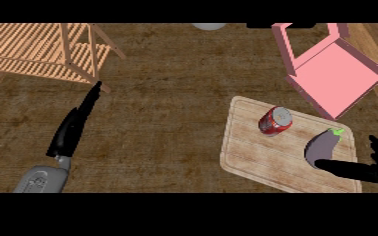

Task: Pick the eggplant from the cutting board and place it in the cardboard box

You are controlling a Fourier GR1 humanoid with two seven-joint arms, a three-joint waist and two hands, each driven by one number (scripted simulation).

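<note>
A dark purple eggplant (324, 146) with a green stem lies on the right part of the light wooden cutting board (247, 152), stem end pointing up-right. My right hand (348, 170) enters from the lower right. One straight black finger touches the eggplant's lower end, and other fingertips (373, 149) show at the right edge, apart from the eggplant. Nothing is curled round the eggplant. The box (334, 75) is pink and open, behind the board at the upper right. My left hand (71, 128) rests at the left with straight fingers, holding nothing.
A red soda can (275, 121) lies on the board's upper middle, left of the eggplant. A slatted wooden rack (52, 50) stands at the upper left. A pale round object (210, 26) shows at the top edge. The counter is dark wood.
</note>
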